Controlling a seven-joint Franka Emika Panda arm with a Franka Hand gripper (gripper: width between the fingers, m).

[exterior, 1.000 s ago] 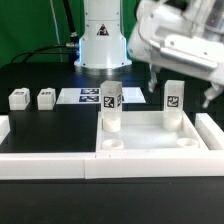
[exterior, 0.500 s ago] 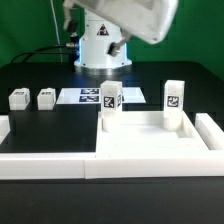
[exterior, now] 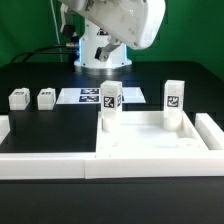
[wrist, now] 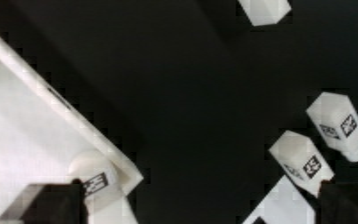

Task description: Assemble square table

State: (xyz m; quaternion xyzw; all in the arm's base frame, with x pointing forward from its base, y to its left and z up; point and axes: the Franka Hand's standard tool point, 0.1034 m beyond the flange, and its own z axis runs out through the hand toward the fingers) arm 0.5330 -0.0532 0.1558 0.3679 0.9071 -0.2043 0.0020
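Note:
The white square tabletop (exterior: 160,142) lies at the front of the exterior view's right. Two tagged legs stand upright in its back corners, one (exterior: 110,105) on the left and one (exterior: 173,103) on the right. Two loose legs (exterior: 18,98) (exterior: 46,97) lie at the exterior view's left. My arm (exterior: 120,22) hangs high over the back of the table, its fingers shown there. In the wrist view my gripper (wrist: 197,212) is open with black table, part of an upright leg and part of the marker board between its dark fingers. That view also shows two tagged legs (wrist: 345,125) (wrist: 300,160) and a white slab edge (wrist: 34,110).
The marker board (exterior: 92,96) lies flat behind the tabletop, in front of the robot base (exterior: 100,55). Long white border rails run along the front (exterior: 50,166) and the exterior view's right side (exterior: 212,130). A green backdrop stands behind.
My arm has swung up and away from the right upright leg toward the exterior view's left and middle. The gripper stayed open and no part moved.

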